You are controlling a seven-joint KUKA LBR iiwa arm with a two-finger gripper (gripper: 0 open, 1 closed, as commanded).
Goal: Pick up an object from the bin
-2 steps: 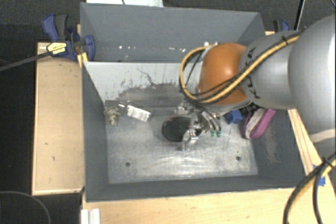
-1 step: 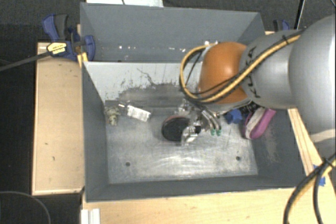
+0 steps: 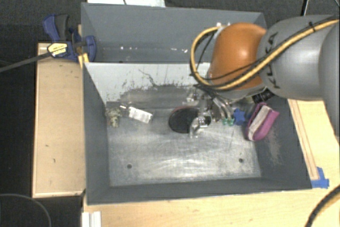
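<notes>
My gripper (image 3: 199, 122) hangs low in the middle of the bin, under the orange wrist cover. Its metal fingertips are at the right edge of a flat black round object (image 3: 180, 120) lying on the bin floor. Just right of the gripper lie a small blue piece (image 3: 239, 117) and a small green bit (image 3: 228, 122). A purple and pink block-like item (image 3: 260, 122) leans against the bin's right wall.
A small clear and metallic item with a white label (image 3: 130, 114) lies at the left of the bin floor. The arm comes in from the right and covers the bin's back right corner.
</notes>
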